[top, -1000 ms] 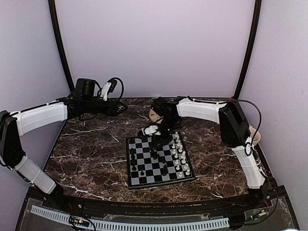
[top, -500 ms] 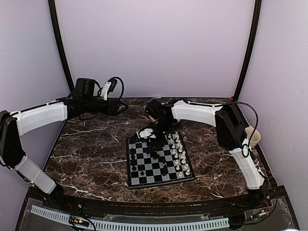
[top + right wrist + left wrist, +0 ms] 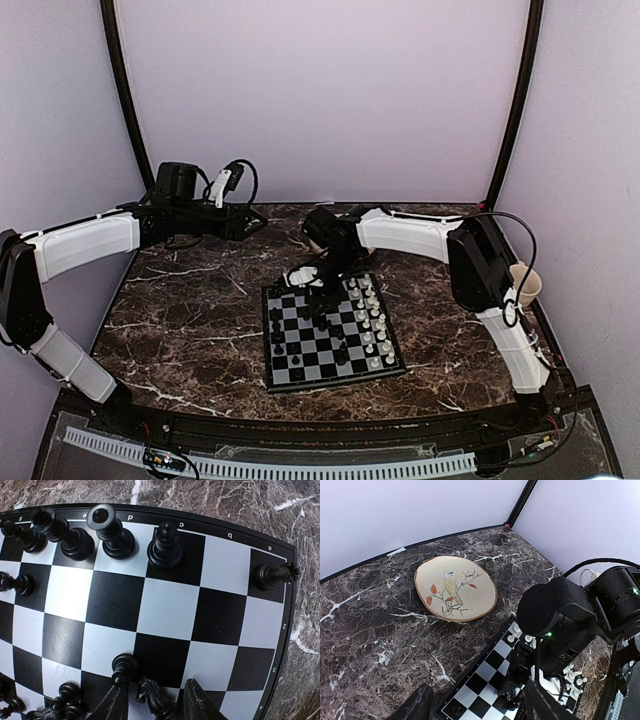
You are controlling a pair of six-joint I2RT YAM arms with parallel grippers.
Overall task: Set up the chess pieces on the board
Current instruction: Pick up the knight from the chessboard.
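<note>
Right gripper [image 3: 156, 686] is low over the board [image 3: 225, 565], fingers flanking a black knight [image 3: 152, 699]; clamped or just bracketing, cannot tell. Pawn [image 3: 124, 667] sits just left of the fingers. Black back row [image 3: 165, 545] is well ahead. Step is likely seating the knight. Next move calls for reaching the empty far-row square without clipping the pawn. Left gripper [image 3: 480, 706] is spread wide, empty, off left.

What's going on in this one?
The right arm's fingers are down over the board, straddling a black knight; whether they grip it is unclear. White pieces line the right side, and black ones are partly placed. The left arm's fingers hover open above the table, holding nothing.
</note>
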